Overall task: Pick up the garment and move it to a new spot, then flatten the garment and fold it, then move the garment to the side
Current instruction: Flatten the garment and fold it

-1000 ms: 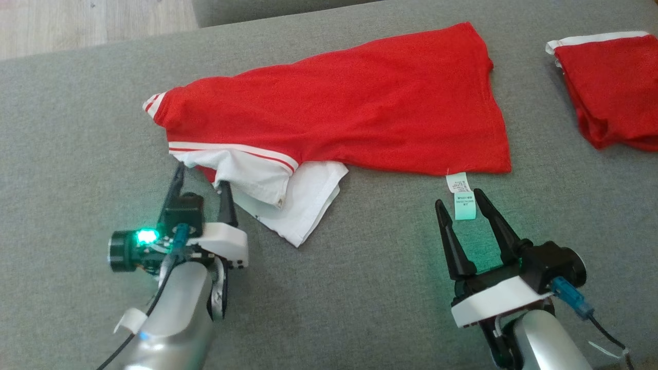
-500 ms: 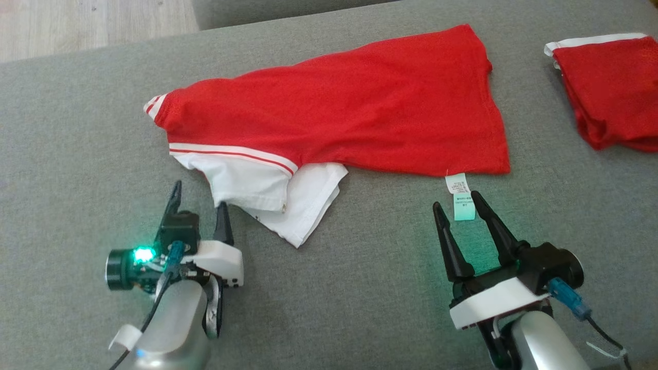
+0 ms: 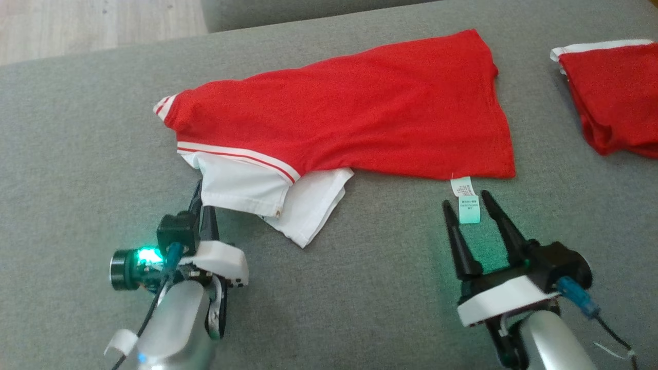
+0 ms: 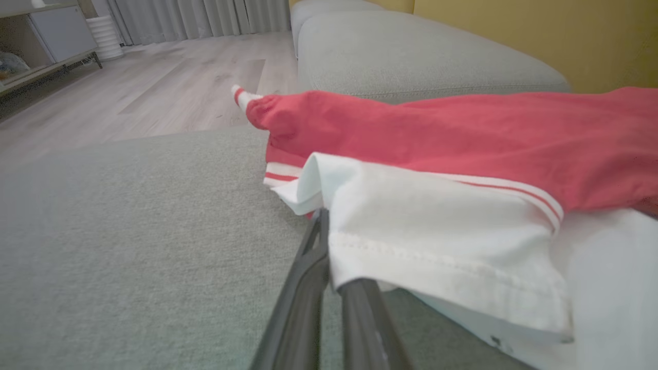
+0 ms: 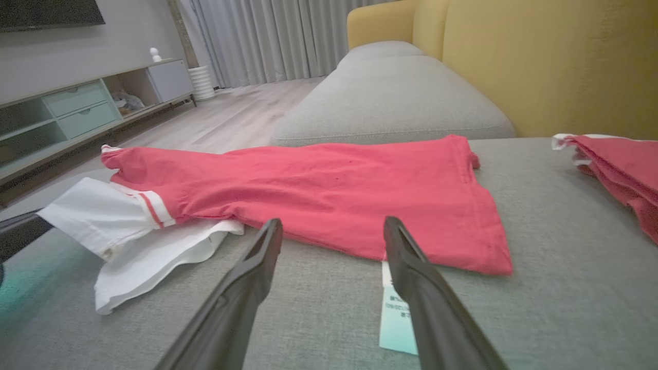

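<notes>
Both your arms reach forward: left gripper [image 3: 202, 210] clamps the garment's [image 3: 360, 113] near white sleeve, right gripper [image 3: 465, 199] gapes.

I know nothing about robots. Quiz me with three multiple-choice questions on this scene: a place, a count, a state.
1. Where is the pale care label?
A) on the wooden floor
B) between the right fingers
C) tucked under a pillow

2. How many red garments lie on the grey cushion?
A) one
B) four
C) two

3. The left fingers are:
A) closed on the white sleeve
B) spread wide
C) touching the label

Answers:
B: the label lies between those open fingers.
C: the long garment, plus a second garment at the right.
A: they pinch the sleeve's edge.
</notes>
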`<state>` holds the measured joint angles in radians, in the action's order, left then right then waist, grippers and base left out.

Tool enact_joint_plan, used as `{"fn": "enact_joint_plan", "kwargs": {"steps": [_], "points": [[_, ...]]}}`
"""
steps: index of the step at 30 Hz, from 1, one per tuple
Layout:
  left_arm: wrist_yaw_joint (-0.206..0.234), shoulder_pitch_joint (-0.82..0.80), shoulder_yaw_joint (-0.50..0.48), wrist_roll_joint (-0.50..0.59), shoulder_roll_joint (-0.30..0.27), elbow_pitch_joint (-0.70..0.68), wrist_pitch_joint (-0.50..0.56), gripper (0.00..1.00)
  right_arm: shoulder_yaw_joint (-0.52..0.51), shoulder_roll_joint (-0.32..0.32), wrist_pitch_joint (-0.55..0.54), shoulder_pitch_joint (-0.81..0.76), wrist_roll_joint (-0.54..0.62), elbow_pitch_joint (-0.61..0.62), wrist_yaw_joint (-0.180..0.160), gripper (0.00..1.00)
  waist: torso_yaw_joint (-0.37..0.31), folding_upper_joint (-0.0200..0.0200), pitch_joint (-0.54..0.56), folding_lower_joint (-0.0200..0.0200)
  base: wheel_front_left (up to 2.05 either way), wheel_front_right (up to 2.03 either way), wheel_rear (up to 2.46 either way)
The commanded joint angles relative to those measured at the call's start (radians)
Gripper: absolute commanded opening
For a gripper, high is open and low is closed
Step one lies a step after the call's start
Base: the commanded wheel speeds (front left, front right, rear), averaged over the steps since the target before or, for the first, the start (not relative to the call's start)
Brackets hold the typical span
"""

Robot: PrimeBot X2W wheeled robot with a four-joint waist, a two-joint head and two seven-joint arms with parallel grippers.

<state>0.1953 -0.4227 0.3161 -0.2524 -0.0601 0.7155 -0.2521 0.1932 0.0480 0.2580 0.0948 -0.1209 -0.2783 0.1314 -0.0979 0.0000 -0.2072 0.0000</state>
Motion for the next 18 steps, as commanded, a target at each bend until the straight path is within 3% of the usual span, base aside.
{"fn": "enact_joint_plan", "kwargs": {"steps": [1,11,18], "points": [[0.008,0.011,-0.037,0.008,-0.021,-0.034,-0.010,0.00,0.011,0.002,0.004,0.014,-0.009,0.020,-0.001,1.00,0.006,0.0000,0.006,0.0000,0.00,0.00,0.00],[0.030,0.102,-0.072,0.066,-0.074,-0.202,-0.010,0.00,-0.155,0.002,0.004,0.053,0.020,-0.180,-0.001,1.00,0.046,0.0000,0.022,0.0000,0.00,0.00,0.00],[0.020,0.098,-0.082,0.079,-0.097,-0.225,-0.010,0.00,-0.174,0.002,0.004,0.155,0.119,-0.335,-0.001,1.00,0.063,0.0000,0.017,0.0000,0.00,0.00,0.00]]}}
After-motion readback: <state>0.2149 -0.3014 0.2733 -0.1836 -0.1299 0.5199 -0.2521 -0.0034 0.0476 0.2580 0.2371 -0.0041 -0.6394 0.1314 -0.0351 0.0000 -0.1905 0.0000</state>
